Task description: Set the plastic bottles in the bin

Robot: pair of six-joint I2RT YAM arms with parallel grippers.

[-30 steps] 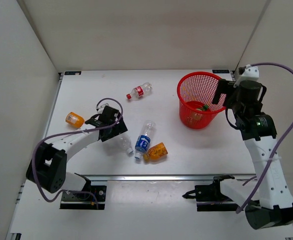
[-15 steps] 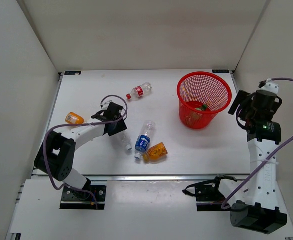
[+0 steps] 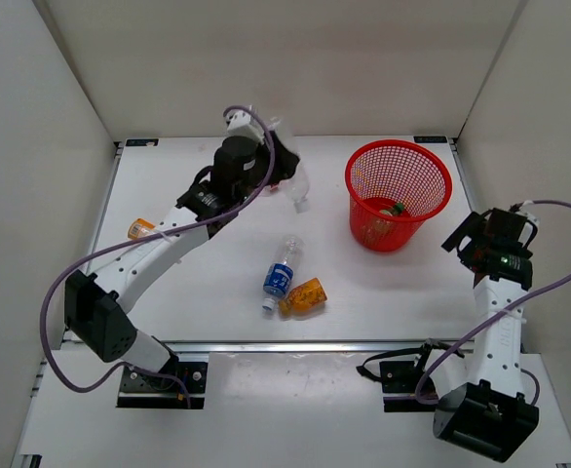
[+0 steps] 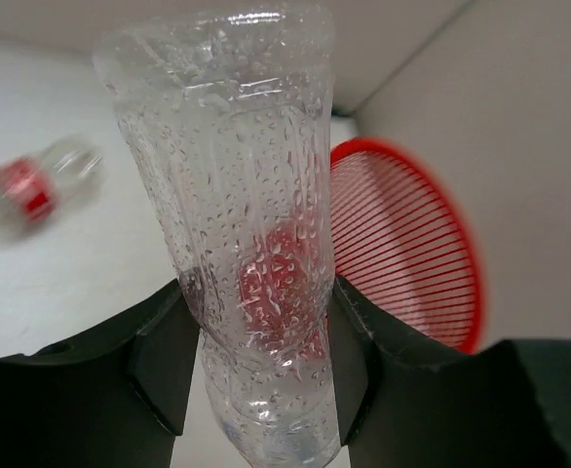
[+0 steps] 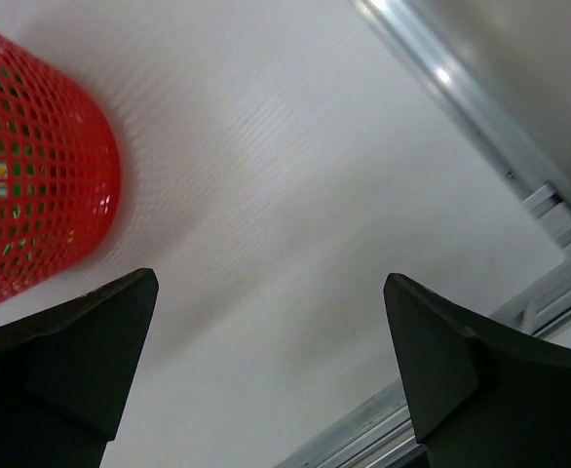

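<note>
My left gripper (image 3: 278,166) (image 4: 261,292) is shut on a plain clear plastic bottle (image 3: 296,188) (image 4: 227,146), held in the air left of the red mesh bin (image 3: 399,156) (image 4: 412,253). The bin holds a green bottle (image 3: 391,211). A blue-label bottle (image 3: 281,271) and an orange bottle (image 3: 305,296) lie mid-table. Another orange bottle (image 3: 137,229) lies at the left, partly behind the arm. A red-label bottle (image 4: 30,190) shows blurred in the left wrist view. My right gripper (image 3: 461,240) (image 5: 271,283) stands open and empty, right of the bin (image 5: 42,175).
White walls close in the table at the back and both sides. An aluminium rail (image 3: 295,345) runs along the near edge, and another rail (image 5: 480,107) lies past my right gripper.
My left gripper closed on the clear bottle on the table, then lifted it up, back and right toward the bin. My right arm drew away from the bin and sank lower.
</note>
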